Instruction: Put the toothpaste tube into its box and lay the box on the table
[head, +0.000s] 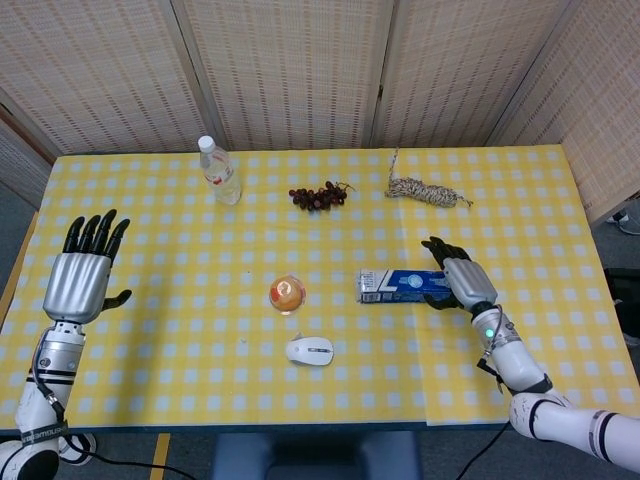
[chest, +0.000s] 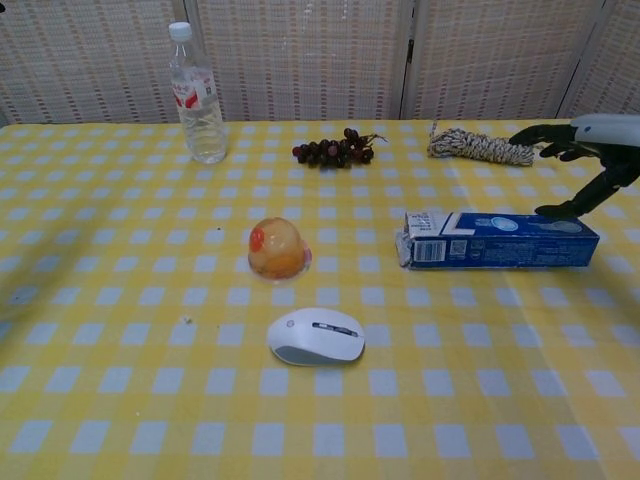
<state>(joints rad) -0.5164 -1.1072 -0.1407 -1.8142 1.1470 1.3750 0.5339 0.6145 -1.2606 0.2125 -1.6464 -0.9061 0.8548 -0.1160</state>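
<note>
Nearest my cameras sat the mouse (chest: 315, 336), then the orange jelly cup (chest: 277, 249) a little further in, both well left of anything I needed. On about the same line as the cup, the toothpaste box (chest: 498, 239) lay flat on the counter (chest: 120, 400), its long axis running left to right across my view, the flapped end pointing toward the cup and the far end under my right hand (head: 456, 279).

That hand was the one the next move turned on. It sat at the box's right end, fingers (chest: 560, 210) spread apart; in the chest view one dark fingertip came down at or onto the box's top edge near that end while the others arched clear above it. I read that as let go, or as good as, not a grip. I could not see the tube itself, so I took it to be inside.

My left hand (head: 83, 275) hovered flat and splayed at the far left edge of the counter, holding nothing, much too far off to matter.

Judging from this, the box was laid down, and lifting the right hand straight up and away from the box's end, not along its length, should keep it from dragging.

Further back stood the grapes (chest: 333, 148), the coil of rope (chest: 470, 146) and the water bottle (chest: 196, 98).
</note>
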